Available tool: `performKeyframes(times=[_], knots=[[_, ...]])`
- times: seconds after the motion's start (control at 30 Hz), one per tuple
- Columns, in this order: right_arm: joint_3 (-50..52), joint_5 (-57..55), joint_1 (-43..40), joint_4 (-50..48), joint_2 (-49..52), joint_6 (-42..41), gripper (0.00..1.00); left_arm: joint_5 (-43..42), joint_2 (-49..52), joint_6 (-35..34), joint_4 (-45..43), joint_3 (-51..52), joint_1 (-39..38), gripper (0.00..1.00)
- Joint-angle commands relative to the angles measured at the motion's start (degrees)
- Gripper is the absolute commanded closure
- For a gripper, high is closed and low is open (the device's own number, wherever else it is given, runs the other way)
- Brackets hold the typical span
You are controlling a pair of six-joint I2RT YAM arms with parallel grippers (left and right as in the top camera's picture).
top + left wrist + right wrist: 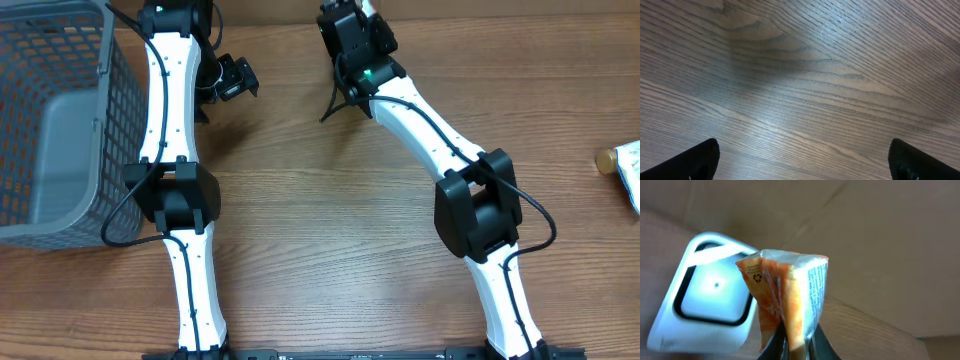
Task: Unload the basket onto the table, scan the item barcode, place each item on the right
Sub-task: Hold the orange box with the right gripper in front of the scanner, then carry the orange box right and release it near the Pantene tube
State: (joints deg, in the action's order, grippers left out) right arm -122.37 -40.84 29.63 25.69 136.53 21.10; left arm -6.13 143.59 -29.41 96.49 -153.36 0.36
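Right gripper (790,349): it is pinching the bottom edge of the orange packet (790,290), with its jaws squeezing almost together.
Where the item is: the packet is sticking up out of the fingers, right by the white scanner (710,300). I cannot tell if the two are touching.
Left gripper (805,162): it is hanging wide open over the bare table (815,75) and holding nothing.
Barcode: I am not seeing it anywhere on the packet, only tiny print on one side.
Going wrong, slipping: the gripper is holding only a thin edge, and the wrap looks slick, so a tilt could be letting the packet slide out.
Going wrong, wrong side: the barcode may be facing away from the scanner window, so no scan would be happening.
Going wrong, bumping: the packet is sitting so close that a push could be knocking the light scanner over.
Going wrong, wrinkles: the creased, shiny wrap could be bending or glaring over the barcode.
Packet feel: it is looking like thin, shiny wrap, orange with a silvery side, blocky, with a crinkled folded top.
Scanner feel: smooth white plastic, rounded corners, a dark ring going round a glowing window.
Table feel: smooth brown wood with wavy grain lines.
Basket (110,110): grey plastic grid, sitting well apart at the left.
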Motion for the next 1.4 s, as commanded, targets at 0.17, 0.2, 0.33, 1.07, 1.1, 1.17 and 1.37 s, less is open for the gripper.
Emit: performKeyframes(times=[0.17, 0.2, 0.33, 1.07, 1.1, 1.17, 1.37], knots=[[-0.5, 9.1, 0.2, -0.2, 1.0, 3.7, 0.96, 0.6, -0.4, 1.1, 0.1, -0.1, -0.4, 0.0], [-0.5, 9.6, 0.2, -0.4, 1.4, 4.3, 0.96, 0.6, -0.4, 1.1, 0.1, -0.1, -0.4, 0.0], [-0.5, 7.5, 0.1, -2.5, 3.2, 5.4, 0.96, 0.6, -0.4, 1.1, 0.1, -0.1, -0.4, 0.0], [-1.3, -15.5, -10.4, 4.8, -0.2, -17.4, 0.96, 0.6, -0.4, 1.1, 0.1, -0.1, -0.4, 0.0], [-1.3, -15.4, -11.9, 8.1, -0.8, -21.0, 0.96, 0.6, -0.4, 1.1, 0.1, -0.1, -0.4, 0.0], [-1.5, -10.5, -17.1, 19.3, -1.9, -31.0, 0.96, 0.6, -0.4, 1.1, 0.1, -0.1, -0.4, 0.0], [-1.5, 10.9, -31.4, 38.6, -2.1, -45.2, 0.9, 0.6, -0.4, 1.1, 0.1, -0.1, -0.4, 0.0]])
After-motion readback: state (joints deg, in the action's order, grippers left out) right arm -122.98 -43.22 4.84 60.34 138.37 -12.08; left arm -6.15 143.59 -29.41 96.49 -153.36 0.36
